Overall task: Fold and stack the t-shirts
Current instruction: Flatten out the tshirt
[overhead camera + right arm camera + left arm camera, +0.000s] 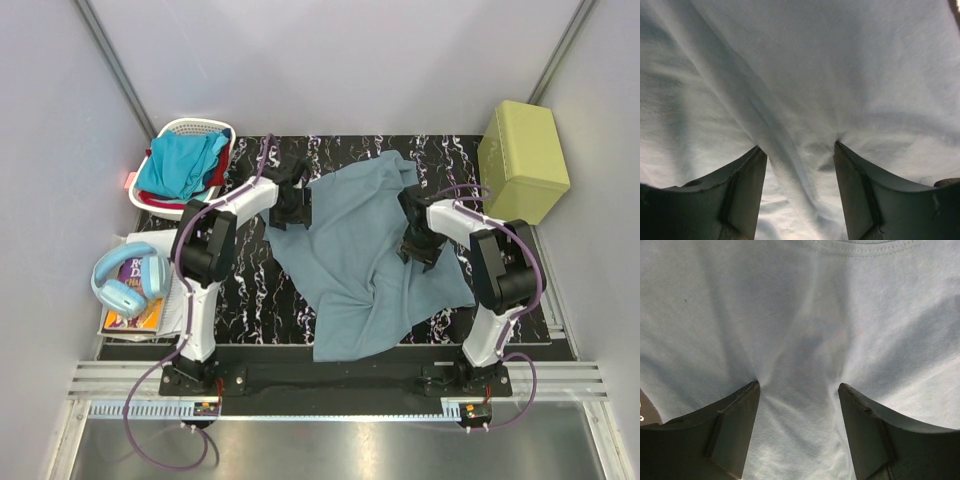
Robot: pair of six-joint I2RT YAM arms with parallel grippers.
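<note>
The grey-blue t-shirt lies crumpled and spread over the black marbled mat. My left gripper is down on its upper left edge, and my right gripper is down on its right part. In the left wrist view my gripper is open, its fingertips pressed into the shirt, which puckers between them. In the right wrist view my gripper is open astride a raised fold of the shirt. The turquoise t-shirt and the red t-shirt lie in the basket.
The white laundry basket stands at the mat's back left corner. A yellow-green box stands at the back right. Light blue headphones rest on a book left of the mat.
</note>
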